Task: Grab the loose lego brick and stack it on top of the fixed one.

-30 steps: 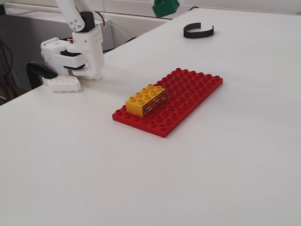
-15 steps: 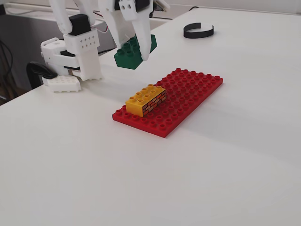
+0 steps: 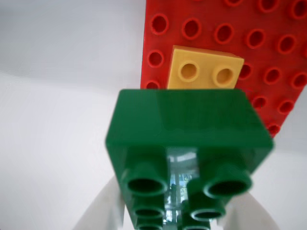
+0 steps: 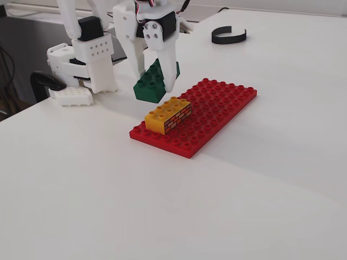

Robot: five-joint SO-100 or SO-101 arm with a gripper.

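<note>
Wrist view: close, looking down past jaws. Fixed view: farther, oblique, elevated. Shared: red baseplate [image 3: 268, 52] [image 4: 217, 111].

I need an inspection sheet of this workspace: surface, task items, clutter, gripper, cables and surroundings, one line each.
Surface: white table, bare apart from the items below.
Job's things: green brick held tilted in the air, above and behind the yellow brick, not touching it; the yellow brick sits on the red baseplate near its left end in the fixed view.
Clutter: black curved band at the far side.
Gripper: gripper shut on the green brick.
Cables: wires at the arm's top.
Surroundings: dark clamp at the table's left edge.
</note>
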